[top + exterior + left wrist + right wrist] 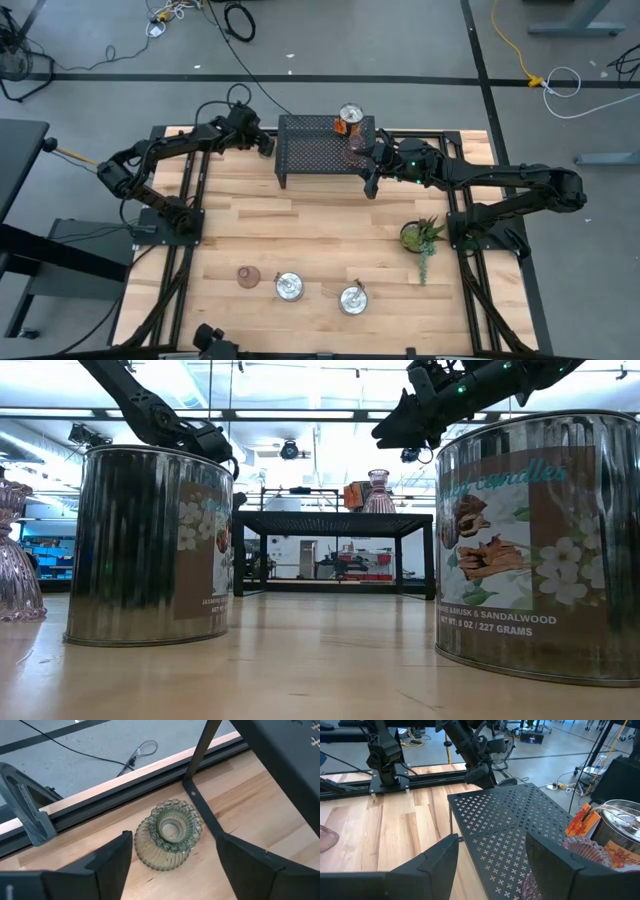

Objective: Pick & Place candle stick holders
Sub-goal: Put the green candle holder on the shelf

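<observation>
A pale green candle stick holder point(169, 834) stands on the table by the black stand's leg point(200, 805). My left gripper point(173, 838) is open, one finger on either side of it, apart from it. A pinkish holder point(357, 140) sits on the perforated stand point(320, 150) beside a tin point(350, 115). My right gripper point(492, 839) hovers open over the stand's right part, holding nothing. Another pinkish holder point(248, 276) stands near the table's front.
Two silvery tins point(289, 287) point(352, 299) stand near the front edge. A small potted plant point(420, 237) is at the right. The stand's frame and the table's far rail point(100, 800) hem in the green holder.
</observation>
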You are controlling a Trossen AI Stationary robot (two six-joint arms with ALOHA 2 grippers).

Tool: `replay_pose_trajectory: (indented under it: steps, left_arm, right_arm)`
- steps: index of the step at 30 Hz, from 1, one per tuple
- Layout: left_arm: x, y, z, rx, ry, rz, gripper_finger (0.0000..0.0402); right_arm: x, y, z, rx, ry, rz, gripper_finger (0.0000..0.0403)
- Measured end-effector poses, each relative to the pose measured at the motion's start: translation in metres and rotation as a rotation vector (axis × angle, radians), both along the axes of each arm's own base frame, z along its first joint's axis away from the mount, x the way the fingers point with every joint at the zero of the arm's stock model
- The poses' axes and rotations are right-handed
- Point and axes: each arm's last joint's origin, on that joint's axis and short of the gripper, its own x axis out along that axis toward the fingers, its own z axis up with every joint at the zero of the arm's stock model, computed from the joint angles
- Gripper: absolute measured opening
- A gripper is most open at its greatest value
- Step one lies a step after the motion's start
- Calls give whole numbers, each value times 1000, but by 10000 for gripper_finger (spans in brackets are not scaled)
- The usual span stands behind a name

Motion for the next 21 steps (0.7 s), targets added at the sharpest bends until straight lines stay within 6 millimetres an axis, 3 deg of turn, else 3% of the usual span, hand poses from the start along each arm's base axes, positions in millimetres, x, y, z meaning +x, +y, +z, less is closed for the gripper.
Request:
replay_pose_trajectory:
  steps: [10,21]
  left_arm:
    - [0,2,0,31,22,43,319]
    - [13,10,-24,41,46,19,319]
  right_arm:
    - [0,0,-1,2,7,0,231]
    - [0,0,-1,3,12,0,231]
